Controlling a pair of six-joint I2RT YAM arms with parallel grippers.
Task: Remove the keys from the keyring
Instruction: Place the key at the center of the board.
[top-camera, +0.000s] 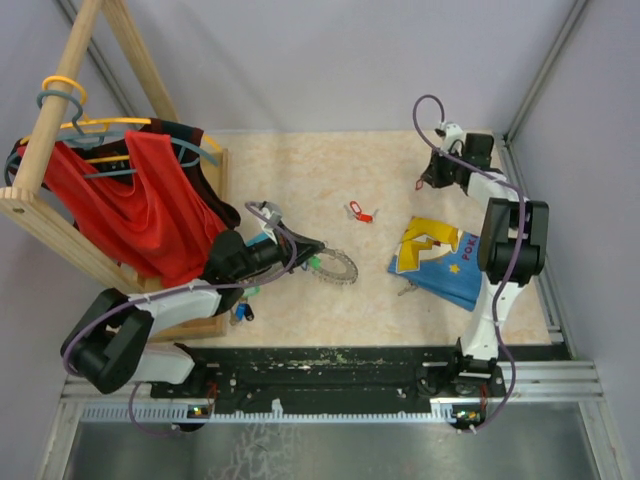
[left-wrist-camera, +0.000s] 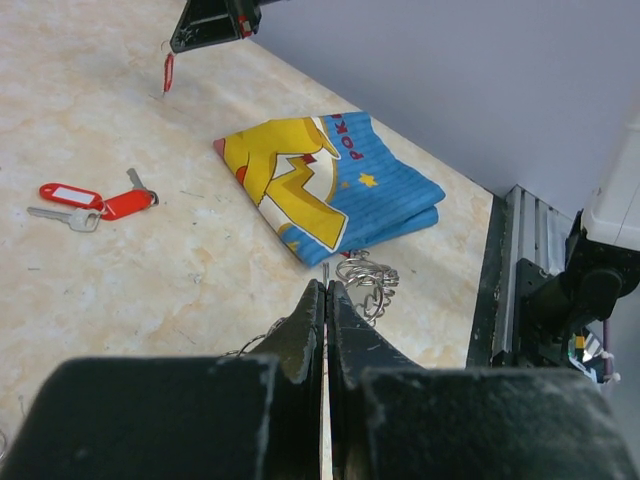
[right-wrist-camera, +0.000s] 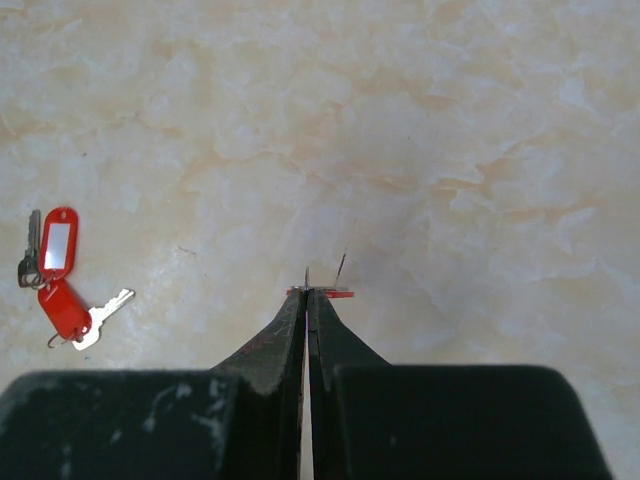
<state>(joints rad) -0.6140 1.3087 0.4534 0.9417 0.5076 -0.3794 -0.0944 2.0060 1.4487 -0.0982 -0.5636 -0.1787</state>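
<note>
Marbled beige tabletop, grey walls

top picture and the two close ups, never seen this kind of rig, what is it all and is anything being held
Two robot arms are bolted at the near edge of the table. The top picture looks down from above and behind them. Each close-up comes from a camera on one wrist, with that arm's fingers at the bottom. On the table are a keyring, two loose red-tagged keys, a folded blue and yellow cloth and a wooden rack of red clothing. The left fingers are shut and seem to pinch the keyring. The right fingers are shut on another red key tag.
</note>
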